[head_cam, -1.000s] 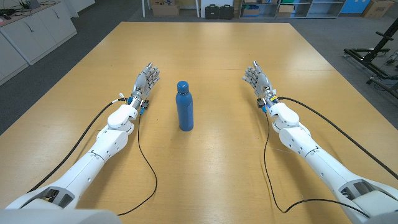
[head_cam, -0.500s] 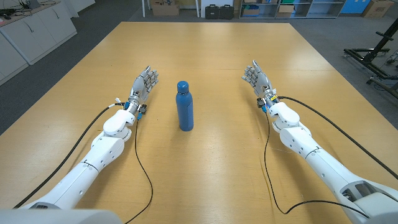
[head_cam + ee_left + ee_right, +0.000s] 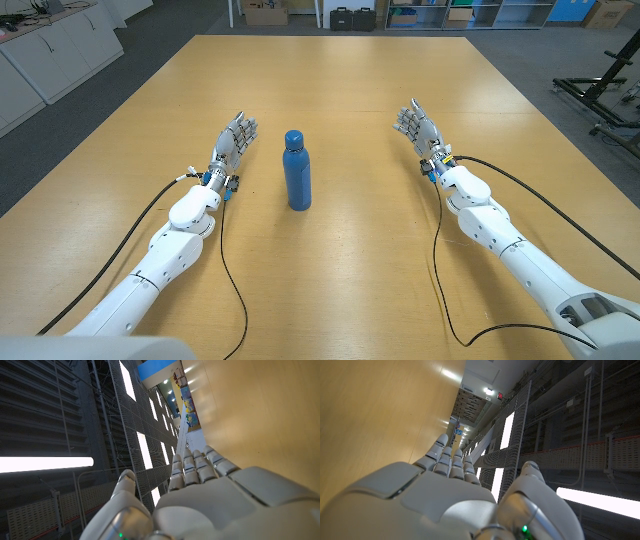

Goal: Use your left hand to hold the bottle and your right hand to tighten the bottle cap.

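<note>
A blue metal bottle [image 3: 296, 171] stands upright near the middle of the wooden table [image 3: 340, 270], its blue cap [image 3: 293, 139] on top. My left hand [image 3: 233, 137] stands on its edge a short way to the bottle's left, fingers straight and holding nothing. My right hand [image 3: 415, 123] stands the same way farther off to the bottle's right, also holding nothing. The left wrist view looks along my left hand [image 3: 200, 495] with its fingers stretched out along the table. In the right wrist view my right hand [image 3: 445, 495] is stretched out likewise.
Black cables [image 3: 232, 270] trail from both wrists across the table toward the near edge. Boxes and cases [image 3: 355, 17] stand on the floor beyond the far edge, white cabinets [image 3: 50, 50] at far left, a black stand [image 3: 600, 90] at far right.
My left arm has drawn slightly back and inward, the hand staying beside the bottle. My right hand has shifted a little to the right, away from the bottle. The bottle has not moved.
</note>
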